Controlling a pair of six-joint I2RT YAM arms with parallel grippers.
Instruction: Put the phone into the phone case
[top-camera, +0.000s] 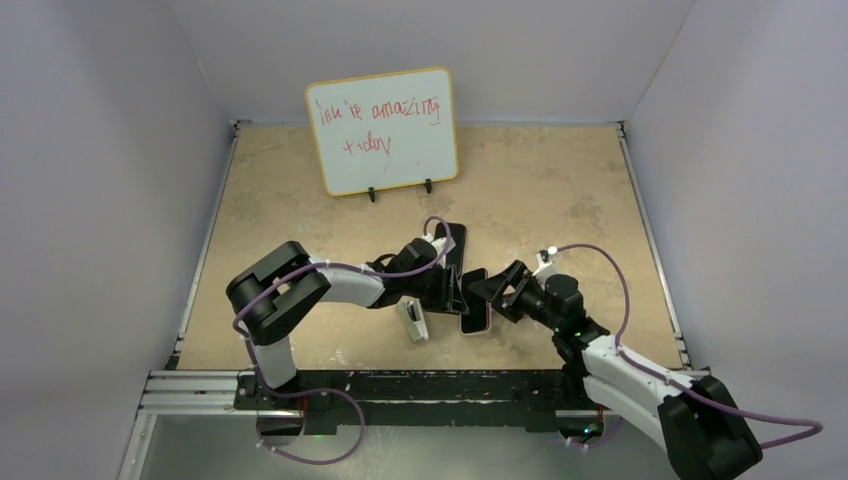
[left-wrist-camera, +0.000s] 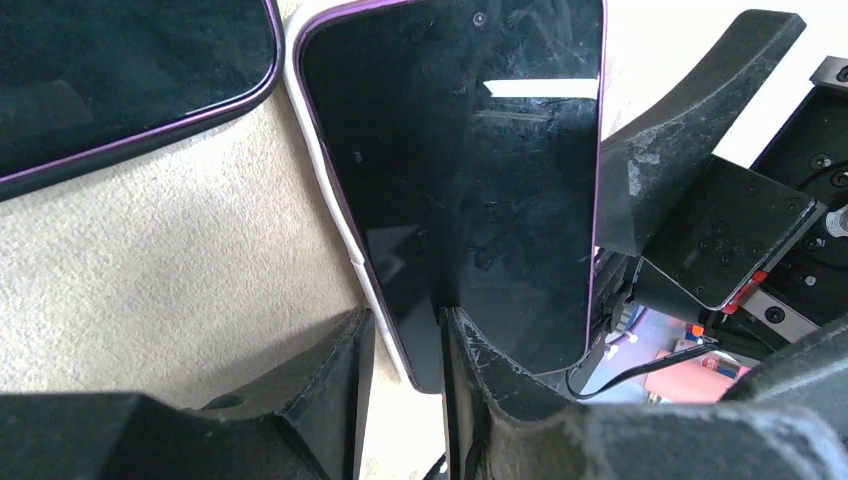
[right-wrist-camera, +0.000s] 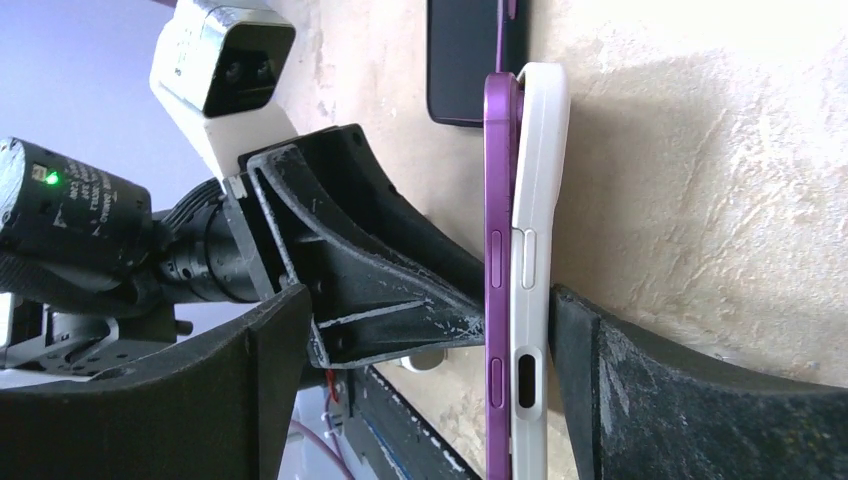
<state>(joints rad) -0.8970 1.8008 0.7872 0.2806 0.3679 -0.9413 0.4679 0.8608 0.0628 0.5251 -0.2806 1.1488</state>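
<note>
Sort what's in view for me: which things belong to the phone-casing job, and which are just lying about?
Job: phone; phone case; left gripper, part open, one finger against the phone's screen; right gripper, open, one finger against the case.
Lying about: second phone; grey stapler; whiteboard.

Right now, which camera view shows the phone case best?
The right wrist view: the white phone case is edge-on, with side buttons and a cut-out, against the purple phone. The left wrist view shows only a thin white strip beside the screen; the top view barely shows it.
</note>
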